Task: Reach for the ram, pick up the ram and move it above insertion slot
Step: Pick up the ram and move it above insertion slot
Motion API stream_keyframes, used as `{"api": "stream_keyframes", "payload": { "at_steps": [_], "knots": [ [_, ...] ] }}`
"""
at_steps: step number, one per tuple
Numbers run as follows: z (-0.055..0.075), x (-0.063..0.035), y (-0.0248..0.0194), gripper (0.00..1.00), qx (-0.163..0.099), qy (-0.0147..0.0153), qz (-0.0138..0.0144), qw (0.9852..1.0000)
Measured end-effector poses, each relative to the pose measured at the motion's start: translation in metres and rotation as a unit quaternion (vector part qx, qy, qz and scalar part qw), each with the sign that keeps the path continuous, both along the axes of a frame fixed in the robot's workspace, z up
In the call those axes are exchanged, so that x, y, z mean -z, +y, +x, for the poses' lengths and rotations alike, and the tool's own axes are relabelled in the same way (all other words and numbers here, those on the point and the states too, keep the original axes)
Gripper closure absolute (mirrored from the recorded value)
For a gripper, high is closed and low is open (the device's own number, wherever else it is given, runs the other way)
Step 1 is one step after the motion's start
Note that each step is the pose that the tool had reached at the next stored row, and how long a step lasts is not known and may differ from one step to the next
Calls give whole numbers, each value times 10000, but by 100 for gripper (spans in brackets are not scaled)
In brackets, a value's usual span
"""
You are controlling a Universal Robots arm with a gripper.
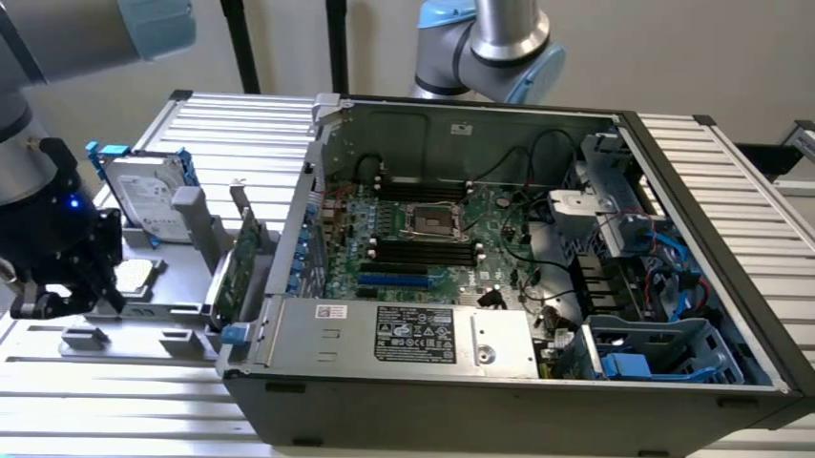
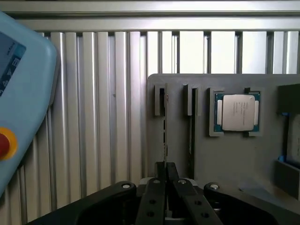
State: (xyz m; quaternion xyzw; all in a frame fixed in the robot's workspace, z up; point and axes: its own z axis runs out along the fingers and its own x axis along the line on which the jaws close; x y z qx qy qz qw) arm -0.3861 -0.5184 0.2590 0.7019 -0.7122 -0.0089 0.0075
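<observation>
The ram (image 2: 164,133) is a thin green stick seen edge-on, held in my gripper above the grey parts holder (image 2: 225,154). My gripper (image 2: 164,172) sits at its near end, and its black fingers (image 2: 153,192) are pressed together on the ram's edge. In the exterior view my gripper (image 1: 64,298) hangs low over the grey holder (image 1: 153,310) at the exterior view's left, outside the open computer case. The motherboard's long black insertion slots (image 1: 421,251) lie inside the case beside the processor socket (image 1: 427,221).
On the holder stand a hard drive (image 1: 140,196), a broad green expansion card (image 1: 242,260) and a processor chip (image 2: 238,112). The case wall (image 1: 300,219) rises between holder and motherboard. A light-blue pendant (image 2: 23,93) lies nearby. Another arm (image 1: 503,48) stands behind the case.
</observation>
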Motion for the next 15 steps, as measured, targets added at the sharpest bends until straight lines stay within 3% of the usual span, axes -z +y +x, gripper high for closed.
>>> {"api": "stream_keyframes", "payload": {
  "at_steps": [8,15],
  "knots": [
    [25,-363,30,87,1,4,0,10000],
    [137,-683,59,87,-3,11,0,10000]
  ]
}}
